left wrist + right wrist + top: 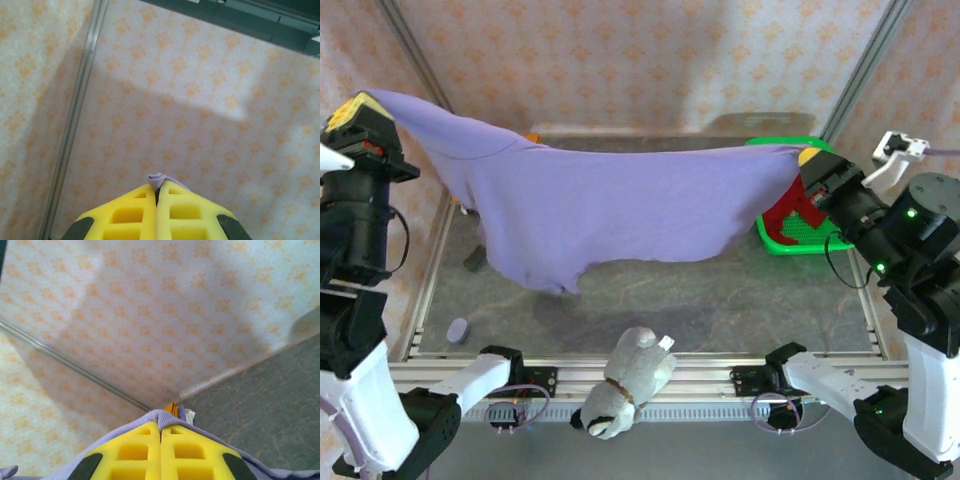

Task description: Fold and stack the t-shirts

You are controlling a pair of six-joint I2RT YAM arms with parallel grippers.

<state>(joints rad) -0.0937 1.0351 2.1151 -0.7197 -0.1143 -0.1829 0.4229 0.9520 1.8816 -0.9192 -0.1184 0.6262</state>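
I hold the purple t-shirt (620,210) in the air above the surface, stretched from its left edge towards its right edge, so that it hangs open for folding. My left end effector (157,192) pinches one bit of its hem, my right end effector (160,427) another. The red t-shirt (790,215) waits in the green basket (782,245) at the far right corner.
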